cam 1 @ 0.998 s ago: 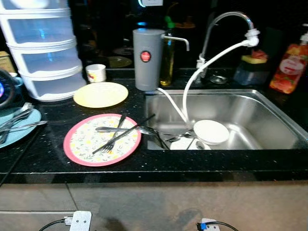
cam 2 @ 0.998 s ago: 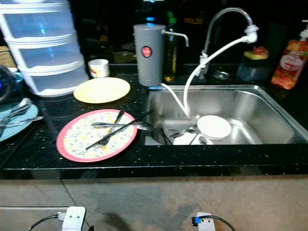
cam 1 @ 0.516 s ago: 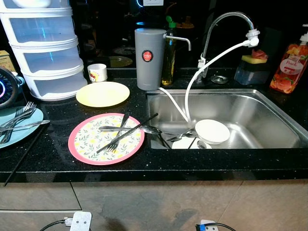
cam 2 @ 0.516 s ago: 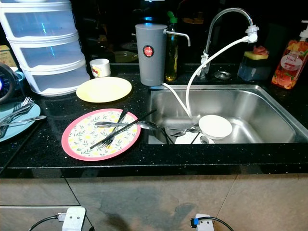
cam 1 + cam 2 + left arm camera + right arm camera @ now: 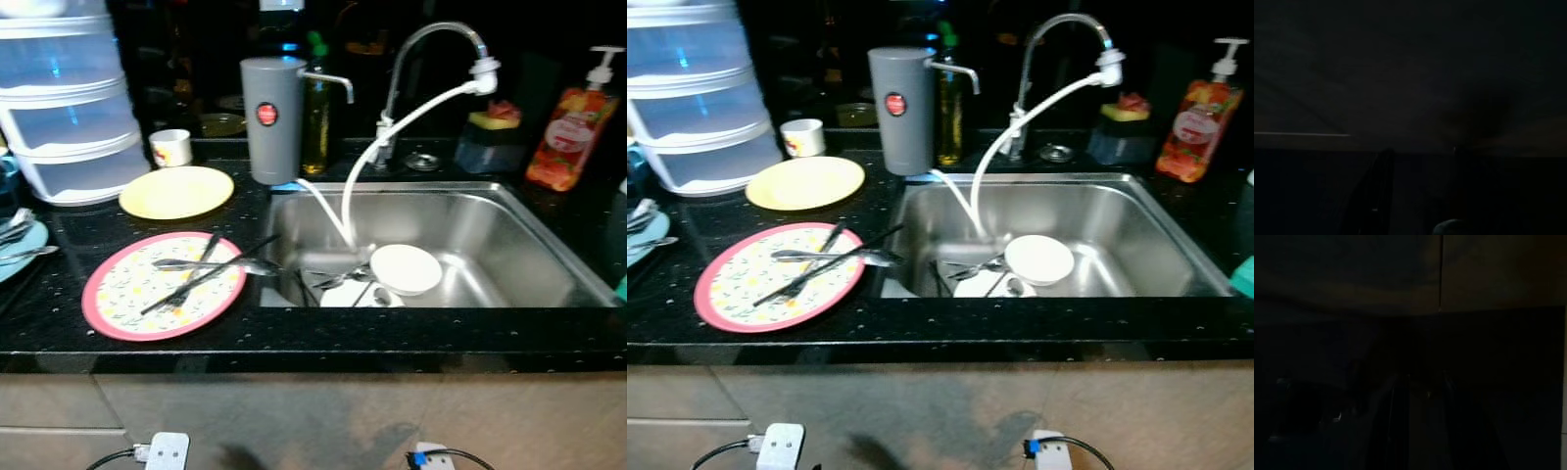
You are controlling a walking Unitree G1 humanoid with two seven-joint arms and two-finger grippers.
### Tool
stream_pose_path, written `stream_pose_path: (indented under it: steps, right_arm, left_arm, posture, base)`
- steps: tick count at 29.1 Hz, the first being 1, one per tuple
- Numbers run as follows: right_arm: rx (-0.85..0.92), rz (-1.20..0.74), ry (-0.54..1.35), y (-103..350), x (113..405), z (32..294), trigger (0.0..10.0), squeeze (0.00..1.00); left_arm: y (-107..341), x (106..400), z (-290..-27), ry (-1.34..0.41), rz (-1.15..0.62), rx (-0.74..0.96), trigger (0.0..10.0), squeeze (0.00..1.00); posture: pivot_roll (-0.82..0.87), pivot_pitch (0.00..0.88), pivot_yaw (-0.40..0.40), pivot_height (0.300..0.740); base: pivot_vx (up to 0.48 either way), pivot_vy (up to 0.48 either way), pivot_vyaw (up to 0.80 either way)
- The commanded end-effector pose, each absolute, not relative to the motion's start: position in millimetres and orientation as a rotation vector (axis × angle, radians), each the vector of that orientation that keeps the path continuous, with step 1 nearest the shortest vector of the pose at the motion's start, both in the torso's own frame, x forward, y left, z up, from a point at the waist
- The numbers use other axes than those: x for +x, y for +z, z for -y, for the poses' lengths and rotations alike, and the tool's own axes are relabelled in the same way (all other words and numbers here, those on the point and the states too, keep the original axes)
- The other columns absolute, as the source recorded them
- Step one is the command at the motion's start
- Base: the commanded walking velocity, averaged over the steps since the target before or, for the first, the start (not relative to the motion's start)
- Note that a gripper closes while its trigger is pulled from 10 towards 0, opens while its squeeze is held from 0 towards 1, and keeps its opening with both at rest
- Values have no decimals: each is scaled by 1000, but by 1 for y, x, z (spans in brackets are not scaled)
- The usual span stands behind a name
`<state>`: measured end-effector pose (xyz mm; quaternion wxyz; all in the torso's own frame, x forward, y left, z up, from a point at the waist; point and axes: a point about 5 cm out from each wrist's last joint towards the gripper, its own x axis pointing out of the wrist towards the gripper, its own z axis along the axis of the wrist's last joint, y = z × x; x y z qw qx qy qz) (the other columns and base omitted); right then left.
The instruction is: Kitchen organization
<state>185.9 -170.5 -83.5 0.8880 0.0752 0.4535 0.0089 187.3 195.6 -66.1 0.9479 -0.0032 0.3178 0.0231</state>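
Left eye view, cutlery (image 5: 201,271) on pink plate (image 5: 122,304), white bowl (image 5: 406,268) in sink (image 5: 509,245), pincer state unclear

**Fixtures along the back of the dark worktop**

A grey canister (image 5: 272,117) with a red badge stands behind the sink's (image 5: 519,245) left corner, a bottle of yellow oil (image 5: 315,127) just beside it. The curved steel faucet (image 5: 431,34) carries a white hose (image 5: 392,127) that drops into the basin. Farther right are a sponge (image 5: 492,120) and an orange pump bottle (image 5: 564,142). Stacked clear plastic drawers (image 5: 64,108) stand at far left on the black speckled worktop (image 5: 392,328).
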Motion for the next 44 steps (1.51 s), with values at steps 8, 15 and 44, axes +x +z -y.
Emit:
stream_pose_path:
  steps: [8, 15, 44]
  right_arm:
    - [162, -955, 10, -85, 183, 173, 10000, 0]
    - [164, -954, 12, -85, 183, 171, 10000, 0]
    - [155, -952, 9, -84, 184, 173, 10000, 0]
  left_arm:
    - [-68, 185, -197, 48, -670, -19, 10000, 0]
    - [-68, 185, -200, 59, -661, -20, 10000, 0]
    - [-70, 182, -200, 34, -683, 7, 10000, 0]
  posture:
    - [68, 13, -10, 740]
    - [73, 17, -11, 740]
    - [69, 16, -7, 740]
  base:
    - [0, 480, 0]
    - [0, 206, 0]
    - [0, 0, 0]
